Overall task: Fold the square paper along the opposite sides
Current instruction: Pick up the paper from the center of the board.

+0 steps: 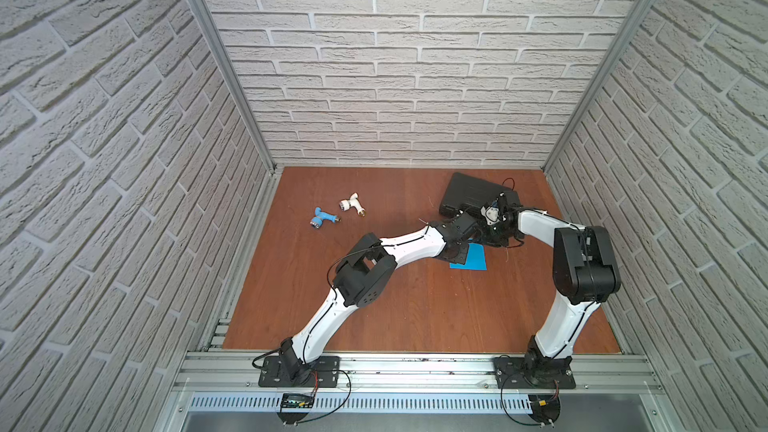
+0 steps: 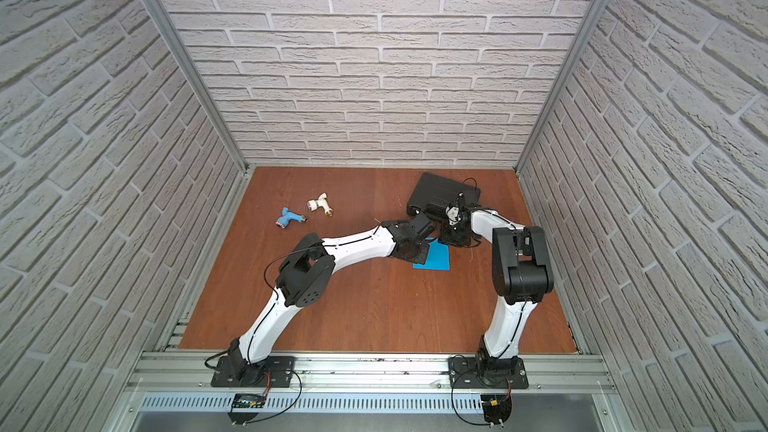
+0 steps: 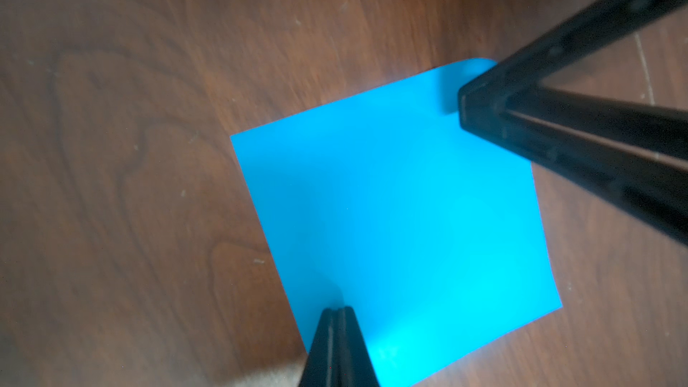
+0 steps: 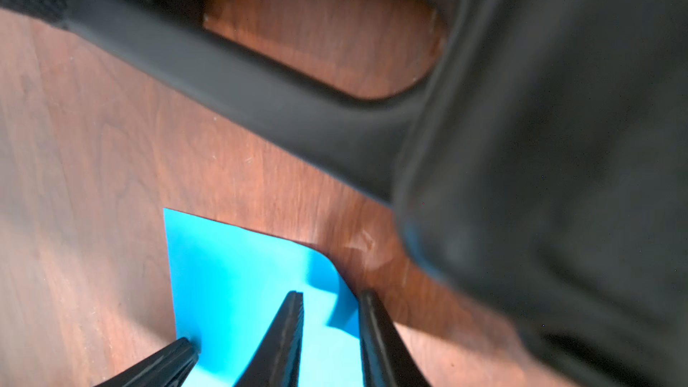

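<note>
- Arms, both white with black joints, reach in from the near rail and meet right of the centre of the reddish-brown wooden bench (image 1: 415,317).
- The left arm (image 1: 411,245) stretches low and diagonally across the bench. The right arm (image 1: 536,224) rises to a high elbow, then bends back and down toward the left.
- Both wrists tip downward, close together, over a thin, bright blue square paper sheet (image 1: 473,259).
- The sheet lies on the bench just in front of a rectangular black hard plastic case (image 1: 469,193). In both top views the left wrist hides part of it.
- The left fingers (image 3: 353,351) are pressed tightly together and hold nothing. Their tips appear to rest on the sheet, just inside one edge.
- The right fingers (image 4: 286,329) stand a narrow gap apart at a corner of the sheet, away from the left fingers.
- That corner curls up off the bench. In the right wrist view it stands in the gap, with one finger over the sheet and the other just outside its edge. No firm pinch shows.
- Two small toy drills lie close together to the left, one blue and white (image 1: 324,218), one white (image 1: 352,204).
</note>
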`<action>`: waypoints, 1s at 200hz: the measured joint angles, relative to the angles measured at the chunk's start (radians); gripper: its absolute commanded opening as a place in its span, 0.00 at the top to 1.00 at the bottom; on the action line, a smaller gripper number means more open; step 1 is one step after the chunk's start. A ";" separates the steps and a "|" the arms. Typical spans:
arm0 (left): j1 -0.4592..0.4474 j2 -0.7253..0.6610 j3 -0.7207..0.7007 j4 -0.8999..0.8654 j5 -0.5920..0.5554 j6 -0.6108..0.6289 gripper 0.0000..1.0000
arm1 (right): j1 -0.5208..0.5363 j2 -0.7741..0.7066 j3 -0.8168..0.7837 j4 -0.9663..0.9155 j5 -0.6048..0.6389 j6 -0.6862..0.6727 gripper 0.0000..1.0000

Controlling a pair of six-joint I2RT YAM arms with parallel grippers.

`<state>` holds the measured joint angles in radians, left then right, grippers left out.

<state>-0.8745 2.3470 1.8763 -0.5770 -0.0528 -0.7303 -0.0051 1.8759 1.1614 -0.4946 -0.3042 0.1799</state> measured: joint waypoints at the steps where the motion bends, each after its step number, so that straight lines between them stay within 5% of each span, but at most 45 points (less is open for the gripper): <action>1: 0.000 0.000 0.000 0.000 0.000 0.000 1.00 | 0.000 0.000 0.000 0.000 0.000 0.000 0.73; 85: 0.000 0.000 -0.001 0.001 0.000 0.001 1.00 | 0.014 -0.008 -0.008 0.002 0.037 -0.011 0.74; 119: 0.000 0.000 -0.001 0.001 0.000 0.001 1.00 | 0.018 -0.010 -0.008 -0.007 0.092 -0.019 0.98; 200: 0.000 -0.045 -0.077 0.031 -0.059 0.035 1.00 | 0.019 -0.084 -0.008 -0.057 0.130 -0.023 0.98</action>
<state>-0.8749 2.3016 1.7992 -0.5457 -0.1120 -0.6956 0.0135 1.7924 1.1534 -0.5518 -0.1745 0.1574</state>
